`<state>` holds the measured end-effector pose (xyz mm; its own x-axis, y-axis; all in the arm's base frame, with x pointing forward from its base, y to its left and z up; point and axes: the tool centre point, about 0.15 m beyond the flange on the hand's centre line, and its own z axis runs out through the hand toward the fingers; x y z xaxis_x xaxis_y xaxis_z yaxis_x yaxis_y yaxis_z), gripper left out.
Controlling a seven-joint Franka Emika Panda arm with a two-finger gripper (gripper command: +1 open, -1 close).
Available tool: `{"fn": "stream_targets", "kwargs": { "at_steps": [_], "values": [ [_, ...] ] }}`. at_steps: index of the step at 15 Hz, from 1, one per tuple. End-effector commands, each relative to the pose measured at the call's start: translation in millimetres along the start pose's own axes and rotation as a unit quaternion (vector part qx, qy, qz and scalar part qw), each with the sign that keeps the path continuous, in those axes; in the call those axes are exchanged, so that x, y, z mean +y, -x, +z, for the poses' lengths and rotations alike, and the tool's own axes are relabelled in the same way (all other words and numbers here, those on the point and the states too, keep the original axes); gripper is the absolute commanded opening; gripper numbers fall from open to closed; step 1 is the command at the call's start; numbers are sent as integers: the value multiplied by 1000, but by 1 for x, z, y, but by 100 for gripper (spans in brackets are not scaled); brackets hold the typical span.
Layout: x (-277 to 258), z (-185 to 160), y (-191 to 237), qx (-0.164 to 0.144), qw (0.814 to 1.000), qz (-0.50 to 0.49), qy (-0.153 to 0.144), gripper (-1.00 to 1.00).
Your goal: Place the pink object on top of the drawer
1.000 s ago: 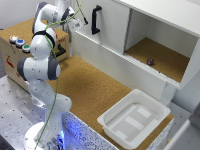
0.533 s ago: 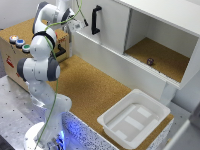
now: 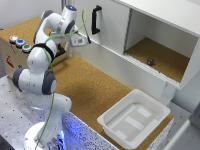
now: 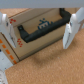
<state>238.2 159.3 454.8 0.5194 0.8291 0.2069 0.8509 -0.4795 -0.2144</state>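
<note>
White arm [image 3: 37, 70], grey joints (green cable [image 3: 52, 100])

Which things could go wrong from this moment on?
1. The gripper is open and empty, and no pink object shows in either view, so it may grasp the wrong thing.
2. It hangs close in front of the cardboard box and its black handle; a forward move might strike them.

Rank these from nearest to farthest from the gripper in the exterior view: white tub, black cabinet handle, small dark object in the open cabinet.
From the gripper:
1. Black cabinet handle, just toward the exterior view's right.
2. Small dark object, inside the open cabinet.
3. White tub, far lower right.
</note>
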Motion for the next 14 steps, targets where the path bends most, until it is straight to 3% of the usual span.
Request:
{"fn": "stream_targets", "kwargs": {
  "at_steps": [1,2,3,4,5,14],
  "values": [
    [-2,2,4,-17,984,141,104,100],
    [-1,-1,-3,-47,977,169,120,100],
    [-1,0,-7,-111,967,191,129,100],
    [-1,1,-8,-156,956,211,134,100],
    [0,0,-9,-173,945,239,143,100],
    [0,0,-10,-173,943,245,143,100]
  ]
}}
